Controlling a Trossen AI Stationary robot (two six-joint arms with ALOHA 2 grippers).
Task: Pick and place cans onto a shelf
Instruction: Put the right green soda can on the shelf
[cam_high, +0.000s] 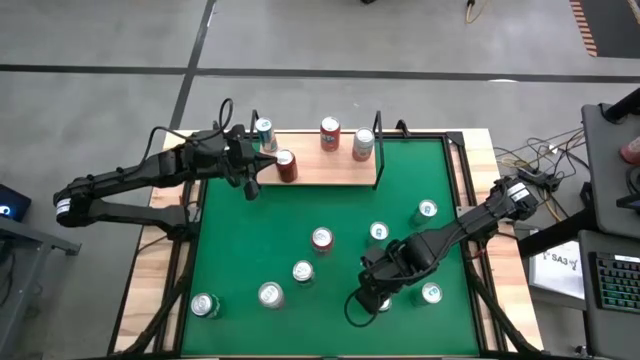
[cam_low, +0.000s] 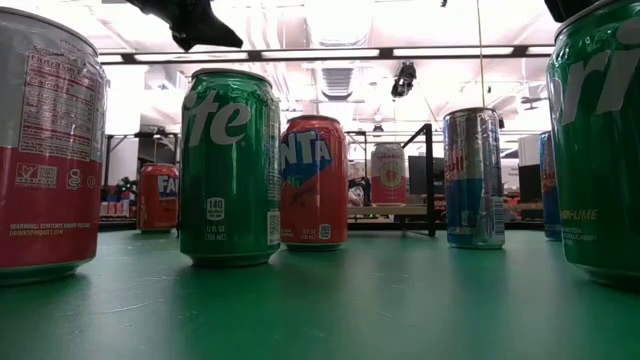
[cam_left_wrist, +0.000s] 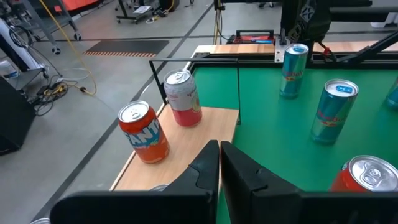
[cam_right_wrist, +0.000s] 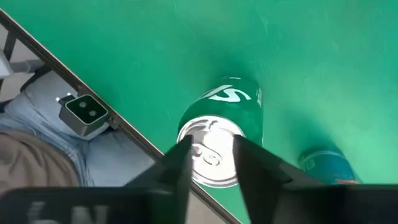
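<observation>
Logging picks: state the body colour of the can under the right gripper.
Green, with white lettering and a silver top; the can shows best in the right wrist view, beneath the right gripper.

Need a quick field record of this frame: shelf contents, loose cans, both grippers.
shelf: light-wood board at the table's far edge
cans on shelf: four in the high view; one near the left end, a red one in front of it, an orange-red one, a white-and-red one
cans on green table: eight visible from above, upright
left gripper: fingers shut, empty, over the shelf's left part
right gripper: fingers partly apart, above the top of a green can at the table's near edge
</observation>
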